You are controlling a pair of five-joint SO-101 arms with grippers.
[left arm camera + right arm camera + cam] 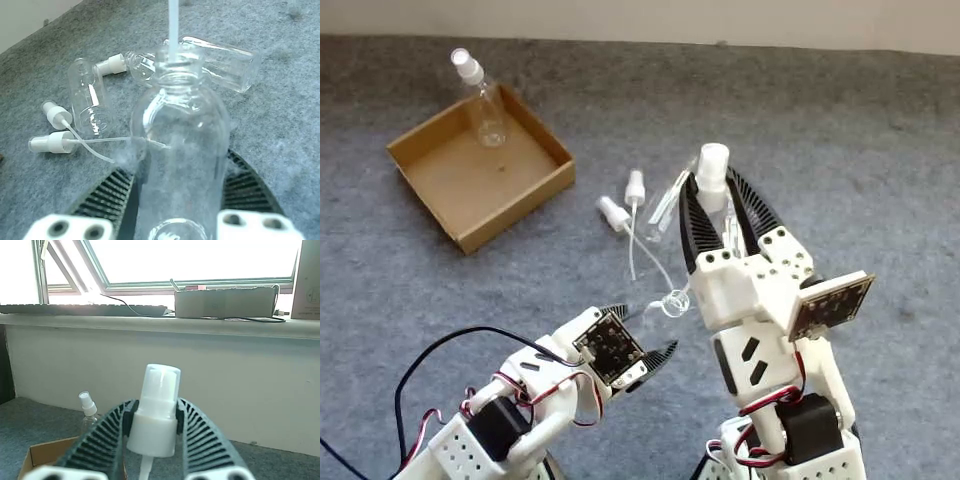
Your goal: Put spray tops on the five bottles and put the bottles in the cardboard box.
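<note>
My left gripper point(177, 170) is shut on a clear bottle point(180, 145), with its open neck pointing away from the wrist. In the high view that gripper point(645, 330) is low in the middle, the bottle's neck point(672, 301) just beyond it. My right gripper point(712, 180) is shut on a white spray top point(712, 163), which stands between the fingers point(100, 440) in the right wrist view. The top's thin tube point(173, 30) reaches into the held bottle's neck. Two loose spray tops point(613, 213) point(635, 186) lie on the carpet. Clear bottles point(90, 100) point(222, 60) lie nearby.
The cardboard box point(430, 155) sits at the far left on the grey carpet, with one capped bottle point(485, 100) standing in its far corner. Another lying bottle point(140, 65) has a white cap point(112, 63). A wall and window ledge point(160, 322) rise behind the box.
</note>
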